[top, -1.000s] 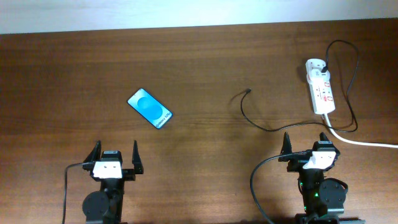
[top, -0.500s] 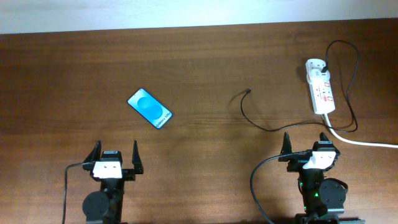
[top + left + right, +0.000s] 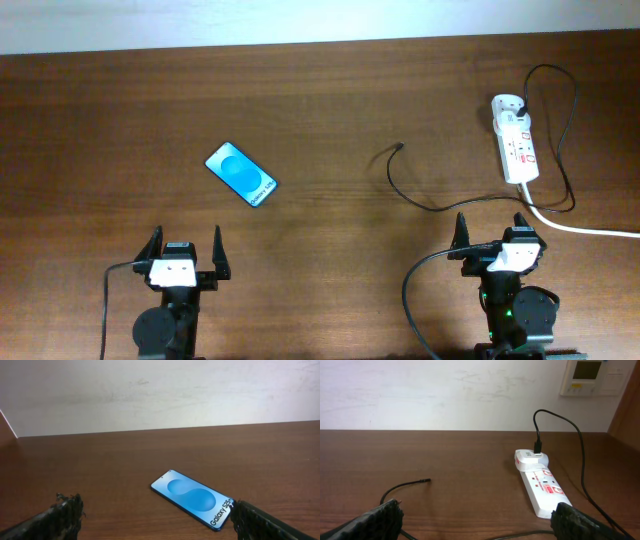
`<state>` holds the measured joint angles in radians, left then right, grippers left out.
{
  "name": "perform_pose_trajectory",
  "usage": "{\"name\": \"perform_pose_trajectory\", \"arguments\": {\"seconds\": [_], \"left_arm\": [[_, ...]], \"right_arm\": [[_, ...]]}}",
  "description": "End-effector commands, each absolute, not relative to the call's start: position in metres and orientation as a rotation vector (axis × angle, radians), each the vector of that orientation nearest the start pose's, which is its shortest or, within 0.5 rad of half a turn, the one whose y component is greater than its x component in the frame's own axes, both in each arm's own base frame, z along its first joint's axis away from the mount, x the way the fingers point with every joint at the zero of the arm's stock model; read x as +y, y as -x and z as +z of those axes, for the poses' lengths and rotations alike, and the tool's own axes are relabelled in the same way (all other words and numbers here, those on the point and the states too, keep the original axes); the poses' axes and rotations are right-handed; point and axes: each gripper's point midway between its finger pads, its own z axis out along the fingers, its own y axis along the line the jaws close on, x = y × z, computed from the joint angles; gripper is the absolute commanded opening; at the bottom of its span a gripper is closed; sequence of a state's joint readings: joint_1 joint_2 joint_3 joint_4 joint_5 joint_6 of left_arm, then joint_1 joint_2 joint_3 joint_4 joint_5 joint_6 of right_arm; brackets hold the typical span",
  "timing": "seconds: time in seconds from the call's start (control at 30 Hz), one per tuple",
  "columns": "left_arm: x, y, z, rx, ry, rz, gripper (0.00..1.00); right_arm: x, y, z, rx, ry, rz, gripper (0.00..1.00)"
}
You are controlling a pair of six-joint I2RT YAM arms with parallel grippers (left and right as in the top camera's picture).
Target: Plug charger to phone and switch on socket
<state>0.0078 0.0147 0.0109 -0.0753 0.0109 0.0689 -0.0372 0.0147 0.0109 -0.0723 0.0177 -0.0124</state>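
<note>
While the left tool (image 3: pixel 187 238) and right tool (image 3: pixel 490 222) are sitting released and empty, no step is underway. The charger (image 3: pixel 399 149) is lying mid-tabletop (image 3: pixel 320 90), apart from the phone (image 3: pixel 240 174) but plugged in at the socket (image 3: pixel 517 148). Judging next: the right tool reaching for the plug.

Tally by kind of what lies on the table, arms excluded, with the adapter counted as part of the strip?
Phone: 1
Charger cable: 1
Power strip: 1
Total: 3
</note>
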Motion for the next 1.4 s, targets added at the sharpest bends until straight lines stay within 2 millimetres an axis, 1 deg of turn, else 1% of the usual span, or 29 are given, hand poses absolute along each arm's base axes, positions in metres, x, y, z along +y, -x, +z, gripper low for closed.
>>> {"name": "perform_pose_trajectory", "arguments": {"seconds": [0.0,0.03,0.17,0.2,0.23,0.27,0.3,0.4,0.47,0.5,0.57,0.67,0.73,0.83,0.87,0.9,0.93,1.0,1.03,1.07,1.13,1.17,1.2,1.27,1.3,1.37], "left_arm": [[0.002,-0.246,0.156,1.651,-0.063,0.067,0.99],[0.002,-0.246,0.156,1.651,-0.048,0.053,0.99],[0.001,-0.246,0.157,1.645,0.13,-0.118,0.99],[-0.004,-0.246,0.159,1.642,0.153,-0.187,0.99],[-0.014,-0.244,0.165,1.635,0.148,-0.268,0.99],[-0.019,-0.243,0.171,1.631,0.144,-0.313,0.99],[-0.02,-0.241,0.176,1.63,0.155,-0.328,0.99],[-0.02,-0.238,0.2,1.636,0.158,-0.328,0.99],[-0.02,-0.24,0.216,1.65,0.16,-0.328,0.99],[-0.02,-0.243,0.221,1.663,0.163,-0.328,0.99],[-0.021,-0.253,0.231,1.71,0.164,-0.332,0.99],[-0.022,-0.272,0.237,1.803,0.175,-0.335,0.99],[-0.029,-0.302,0.25,1.935,0.136,-0.344,0.99],[-0.029,-0.331,0.263,2.088,0.112,-0.317,0.99],[-0.029,-0.338,0.267,2.142,0.121,-0.317,0.99],[-0.03,-0.348,0.268,2.237,0.136,-0.326,0.99],[-0.034,-0.351,0.268,2.294,0.134,-0.354,0.99],[-0.044,-0.363,0.266,2.356,0.12,-0.421,0.99],[-0.049,-0.368,0.26,2.379,0.109,-0.464,0.99],[-0.05,-0.372,0.248,2.414,0.116,-0.473,0.99],[-0.053,-0.377,0.231,2.46,0.132,-0.487,0.99],[-0.055,-0.378,0.229,2.469,0.146,-0.491,0.99],[-0.054,-0.379,0.226,2.478,0.183,-0.483,0.99],[-0.043,-0.381,0.219,2.485,0.343,-0.349,0.99],[-0.042,-0.382,0.22,2.474,0.38,-0.312,0.99],[-0.045,-0.388,0.23,2.437,0.424,-0.248,0.99]], "right_arm": [[-0.014,-0.246,0.155,1.651,-0.035,-0.065,0.98],[-0.014,-0.246,0.155,1.651,-0.035,-0.065,0.98],[-0.014,-0.246,0.155,1.651,-0.035,-0.065,0.98],[-0.014,-0.246,0.155,1.651,-0.035,-0.065,0.98],[-0.014,-0.246,0.155,1.651,-0.035,-0.065,0.98],[-0.014,-0.246,0.155,1.651,-0.035,-0.065,0.98],[-0.014,-0.246,0.155,1.651,-0.035,-0.065,0.98],[-0.014,-0.246,0.155,1.651,-0.035,-0.065,0.98],[-0.014,-0.246,0.155,1.651,-0.035,-0.065,0.98],[-0.014,-0.246,0.155,1.651,-0.035,-0.065,0.98],[-0.014,-0.246,0.155,1.651,-0.035,-0.065,0.98],[-0.014,-0.246,0.155,1.651,-0.035,-0.065,0.98],[-0.014,-0.246,0.155,1.651,-0.035,-0.065,0.98],[-0.014,-0.246,0.155,1.651,-0.035,-0.065,0.98],[-0.013,-0.246,0.155,1.651,-0.035,-0.065,0.98],[-0.014,-0.246,0.155,1.651,-0.035,-0.065,0.98],[-0.014,-0.246,0.155,1.651,-0.035,-0.065,0.98],[-0.014,-0.246,0.155,1.651,-0.035,-0.065,0.98],[-0.014,-0.246,0.155,1.651,-0.035,-0.065,0.98],[-0.014,-0.246,0.155,1.651,-0.035,-0.065,0.98],[-0.014,-0.246,0.155,1.651,-0.035,-0.065,0.98],[-0.014,-0.246,0.155,1.651,-0.035,-0.065,0.98],[-0.014,-0.246,0.155,1.651,-0.035,-0.065,0.98],[-0.014,-0.246,0.155,1.651,-0.035,-0.065,0.98],[-0.014,-0.246,0.155,1.651,-0.035,-0.065,0.98],[-0.014,-0.246,0.155,1.651,-0.035,-0.065,0.98]]}}
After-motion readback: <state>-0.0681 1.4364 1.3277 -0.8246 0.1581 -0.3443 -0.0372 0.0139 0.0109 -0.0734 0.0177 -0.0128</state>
